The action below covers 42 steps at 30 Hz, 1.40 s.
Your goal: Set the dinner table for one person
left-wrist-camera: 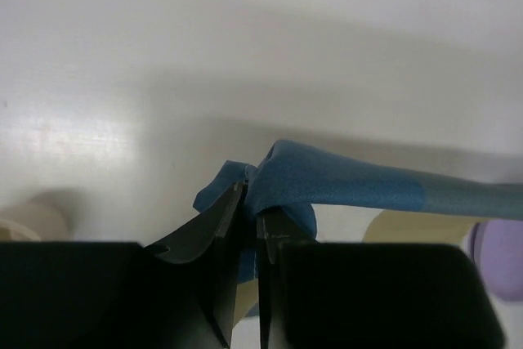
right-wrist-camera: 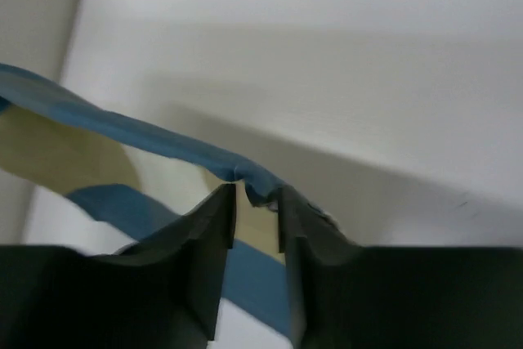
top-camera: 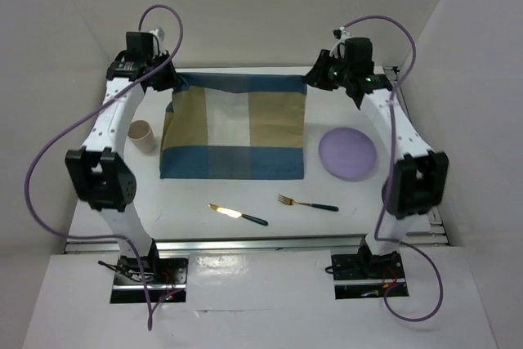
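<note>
Holding checked placemat (top-camera: 233, 132) at far corners, left fingers (left-wrist-camera: 204, 243), right fingers (right-wrist-camera: 204, 234)

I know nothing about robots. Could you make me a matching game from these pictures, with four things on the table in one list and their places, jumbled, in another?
Things:
1. blue-and-tan checked cloth placemat
2. round purple plate
3. tan cup
4. gold fork with dark handle

Places:
A. left of the placemat
B. right of the placemat
C. far corners pinched by the left gripper and right gripper
D. nearer the arm bases, right of the gold knife

Pairs: 1-C, 2-B, 3-A, 4-D
</note>
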{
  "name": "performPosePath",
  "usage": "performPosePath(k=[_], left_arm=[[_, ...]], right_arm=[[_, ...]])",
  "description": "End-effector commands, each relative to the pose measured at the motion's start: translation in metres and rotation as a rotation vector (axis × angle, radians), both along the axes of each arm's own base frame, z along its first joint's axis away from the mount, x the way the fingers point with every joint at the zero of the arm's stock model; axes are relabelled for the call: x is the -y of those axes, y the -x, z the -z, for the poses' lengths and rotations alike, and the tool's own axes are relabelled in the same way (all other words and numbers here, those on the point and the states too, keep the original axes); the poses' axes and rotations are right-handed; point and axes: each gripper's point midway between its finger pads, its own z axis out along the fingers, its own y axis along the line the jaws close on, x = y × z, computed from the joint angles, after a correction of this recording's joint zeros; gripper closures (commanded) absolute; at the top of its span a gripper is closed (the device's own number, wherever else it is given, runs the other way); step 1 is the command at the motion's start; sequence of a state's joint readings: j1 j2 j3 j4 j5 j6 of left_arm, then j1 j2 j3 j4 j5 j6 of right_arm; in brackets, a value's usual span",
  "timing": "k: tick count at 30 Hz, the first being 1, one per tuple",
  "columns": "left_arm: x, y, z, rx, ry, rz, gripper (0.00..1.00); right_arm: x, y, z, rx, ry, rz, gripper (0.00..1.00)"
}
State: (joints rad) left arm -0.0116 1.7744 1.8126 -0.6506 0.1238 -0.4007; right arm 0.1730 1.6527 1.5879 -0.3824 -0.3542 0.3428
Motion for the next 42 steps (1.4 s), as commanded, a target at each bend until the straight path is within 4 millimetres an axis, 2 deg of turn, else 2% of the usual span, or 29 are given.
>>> performPosePath(k=[1, 2, 3, 4, 8, 9, 10, 11, 12, 13, 14, 17, 19, 20, 21, 22, 24, 25, 27, 28, 30, 31, 33, 35, 36, 38, 40, 41, 42], left_arm=[[-0.019, -0.059, -0.041, 0.141, -0.022, -0.111, 0.74], [-0.019, -0.062, -0.036, 0.107, -0.024, -0.111, 0.70], [-0.015, -0.077, -0.044, 0.132, -0.034, -0.115, 0.65], [-0.015, -0.079, -0.046, 0.132, -0.034, -0.115, 0.59], [-0.004, -0.071, -0.056, 0.168, -0.072, -0.084, 0.24], [-0.004, -0.069, -0.055, 0.172, -0.081, -0.078, 0.22], [-0.007, -0.066, -0.039, 0.146, -0.091, -0.086, 0.12], [-0.007, -0.060, -0.040, 0.142, -0.091, -0.086, 0.10], [-0.009, -0.061, -0.034, 0.134, -0.097, -0.093, 0.10], [-0.009, -0.058, -0.026, 0.109, -0.107, -0.087, 0.10], [-0.009, -0.056, -0.024, 0.100, -0.108, -0.086, 0.10], [0.000, -0.051, -0.008, 0.058, -0.111, -0.065, 0.17], [0.005, -0.045, -0.012, 0.068, -0.110, -0.057, 0.26], [0.007, -0.040, 0.003, 0.030, -0.106, -0.045, 0.31], [0.013, -0.038, 0.000, 0.040, -0.099, -0.029, 0.34], [0.015, -0.035, 0.008, 0.021, -0.088, -0.026, 0.36], [0.019, -0.025, 0.012, 0.001, -0.065, -0.016, 0.42], [0.021, -0.023, 0.017, -0.013, -0.056, -0.004, 0.45], [0.025, -0.010, 0.017, -0.024, -0.032, 0.013, 0.46], [0.025, -0.005, 0.018, -0.031, -0.023, 0.005, 0.46], [0.025, 0.007, 0.020, -0.039, -0.014, -0.003, 0.46], [0.025, 0.011, 0.022, -0.045, -0.014, -0.003, 0.46], [0.020, 0.018, 0.038, -0.080, -0.024, -0.029, 0.46], [0.018, 0.022, 0.042, -0.089, -0.031, -0.036, 0.45], [0.018, 0.024, 0.046, -0.101, -0.026, -0.042, 0.45], [0.016, 0.025, 0.063, -0.145, -0.039, -0.050, 0.45], [0.014, 0.023, 0.074, -0.168, -0.049, -0.058, 0.45], [0.016, 0.021, 0.088, -0.199, -0.064, -0.059, 0.45], [0.017, 0.018, 0.093, -0.209, -0.059, -0.065, 0.45]], right_arm=[[0.013, -0.068, -0.008, 0.083, -0.018, 0.082, 0.56], [0.011, -0.077, -0.002, 0.065, -0.027, 0.087, 0.42], [0.015, -0.094, 0.010, 0.039, -0.023, 0.098, 0.31], [0.014, -0.098, 0.012, 0.028, -0.030, 0.102, 0.27], [0.010, -0.096, 0.030, -0.003, -0.018, 0.105, 0.24], [0.010, -0.091, 0.024, 0.009, -0.020, 0.104, 0.24], [0.005, -0.083, 0.039, -0.014, -0.016, 0.094, 0.24], [0.001, -0.077, 0.043, -0.021, -0.014, 0.085, 0.27], [-0.008, -0.067, 0.037, -0.011, -0.016, 0.065, 0.29], [-0.011, -0.059, 0.054, -0.048, -0.004, 0.063, 0.31], [-0.019, -0.054, 0.057, -0.051, -0.003, 0.048, 0.37], [-0.057, -0.031, 0.076, -0.085, 0.019, -0.050, 0.41], [-0.092, -0.015, 0.110, -0.158, 0.063, -0.122, 0.41], [-0.102, -0.013, 0.119, -0.172, 0.084, -0.139, 0.41], [-0.120, -0.006, 0.128, -0.189, 0.100, -0.170, 0.41], [-0.129, -0.005, 0.151, -0.233, 0.117, -0.185, 0.41], [-0.143, -0.011, 0.158, -0.244, 0.126, -0.188, 0.41], [-0.150, -0.009, 0.179, -0.283, 0.143, -0.202, 0.41], [-0.160, -0.013, 0.186, -0.303, 0.129, -0.197, 0.41], [-0.160, -0.016, 0.204, -0.332, 0.140, -0.183, 0.41], [-0.163, -0.018, 0.215, -0.368, 0.149, -0.156, 0.41], [-0.160, -0.016, 0.234, -0.407, 0.167, -0.139, 0.41], [-0.159, -0.013, 0.241, -0.434, 0.190, -0.108, 0.41], [-0.148, -0.007, 0.262, -0.480, 0.223, -0.055, 0.41], [-0.138, 0.004, 0.279, -0.523, 0.257, -0.042, 0.41], [-0.126, 0.014, 0.277, -0.542, 0.277, 0.003, 0.44], [-0.105, 0.037, 0.295, -0.595, 0.331, 0.048, 0.46], [-0.096, 0.041, 0.284, -0.589, 0.323, 0.058, 0.46], [-0.080, 0.056, 0.297, -0.629, 0.332, 0.081, 0.46]])
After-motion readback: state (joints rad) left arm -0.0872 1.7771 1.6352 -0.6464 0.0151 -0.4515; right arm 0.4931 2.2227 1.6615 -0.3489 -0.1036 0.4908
